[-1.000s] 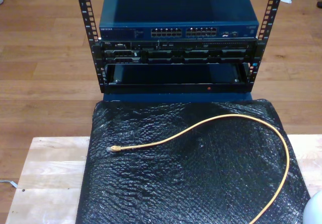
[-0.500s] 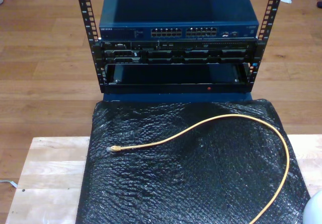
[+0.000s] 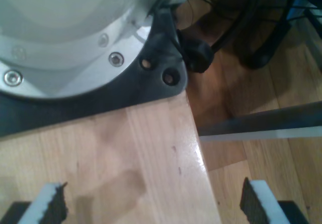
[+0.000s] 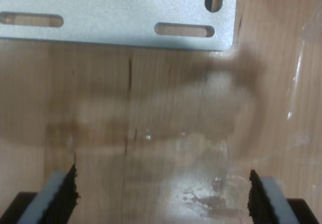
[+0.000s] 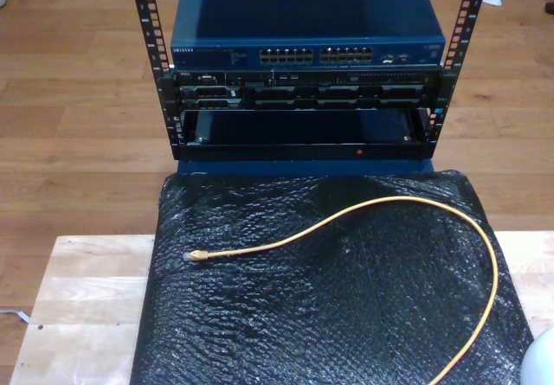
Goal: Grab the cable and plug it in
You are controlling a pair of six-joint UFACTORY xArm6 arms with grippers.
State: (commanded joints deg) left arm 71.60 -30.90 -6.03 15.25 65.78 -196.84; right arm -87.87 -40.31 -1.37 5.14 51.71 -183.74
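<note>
Far end of the cable (image 5: pixel 363 214) cut off at the exterior view's lower edge; plug perhaps too small to read.

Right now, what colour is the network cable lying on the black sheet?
Yellow-orange, with a small clear plug at its tip; the cable shows best in the exterior view.

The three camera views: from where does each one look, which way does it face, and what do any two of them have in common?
Exterior view: high and off the arms, looking down over the black mat with the cable toward the rack; a pale rounded part shows at its lower right corner.
First wrist view: on my first gripper, facing down at the wooden table, its edge and an arm base; fingertips apart.
Second wrist view: on my second gripper, facing down at wood and a metal plate; fingertips apart.
Shared: both wrist views show light wood and a mounting base.
</note>
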